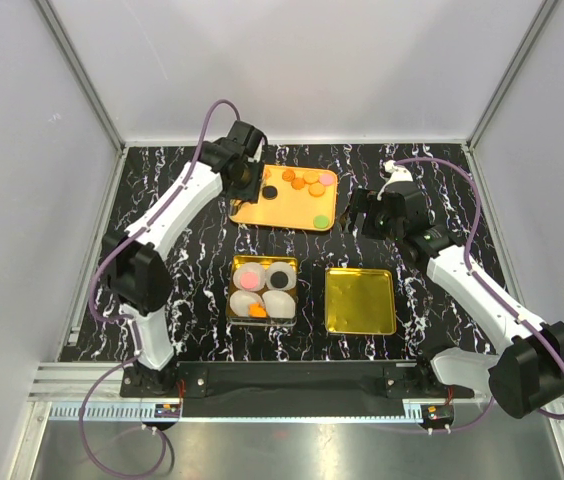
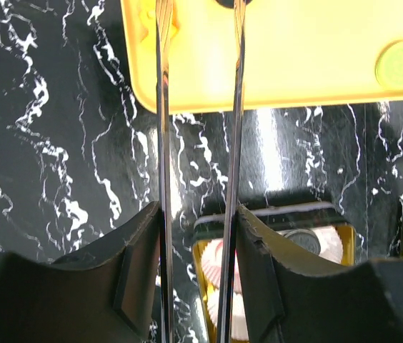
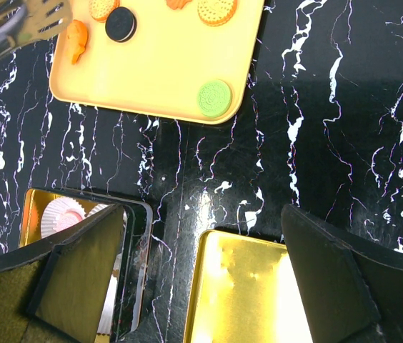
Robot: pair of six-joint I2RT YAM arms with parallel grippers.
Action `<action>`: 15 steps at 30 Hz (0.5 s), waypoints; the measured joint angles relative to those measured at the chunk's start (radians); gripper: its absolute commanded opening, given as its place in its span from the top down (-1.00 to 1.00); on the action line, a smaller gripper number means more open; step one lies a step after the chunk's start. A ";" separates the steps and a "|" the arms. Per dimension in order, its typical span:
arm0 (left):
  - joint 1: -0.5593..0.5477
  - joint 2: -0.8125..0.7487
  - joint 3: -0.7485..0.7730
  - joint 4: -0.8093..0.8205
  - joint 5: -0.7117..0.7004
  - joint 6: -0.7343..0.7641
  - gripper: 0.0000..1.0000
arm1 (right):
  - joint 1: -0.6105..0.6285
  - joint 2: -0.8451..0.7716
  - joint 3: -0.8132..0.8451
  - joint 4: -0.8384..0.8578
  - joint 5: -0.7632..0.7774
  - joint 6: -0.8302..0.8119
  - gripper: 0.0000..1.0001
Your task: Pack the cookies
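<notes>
Seeing small flat round cookies mostly on flat orange plastic tray (few in square gold tin near-side of tray). Reading left fingers narrowly parted above tray's left edge, nothing pinched; right fingers spread wide, right of tray.

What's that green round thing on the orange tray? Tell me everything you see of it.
The green cookie is a small flat disc, pale green, with a raised rim and a faint stamped pattern. It lies flat near one corner of the orange tray, alone, apart from the other cookies. Only the tray touches it.
</notes>
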 measured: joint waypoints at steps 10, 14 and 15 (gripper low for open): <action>-0.001 0.132 0.061 0.034 0.055 -0.002 0.07 | 0.000 0.000 0.000 0.000 0.000 0.000 -0.99; -0.001 0.160 0.061 0.034 0.055 -0.014 0.07 | 0.000 0.000 0.000 0.000 0.000 0.000 -0.99; -0.001 0.163 0.061 0.034 0.055 -0.017 0.07 | 0.000 0.000 0.000 0.000 0.000 0.000 -0.99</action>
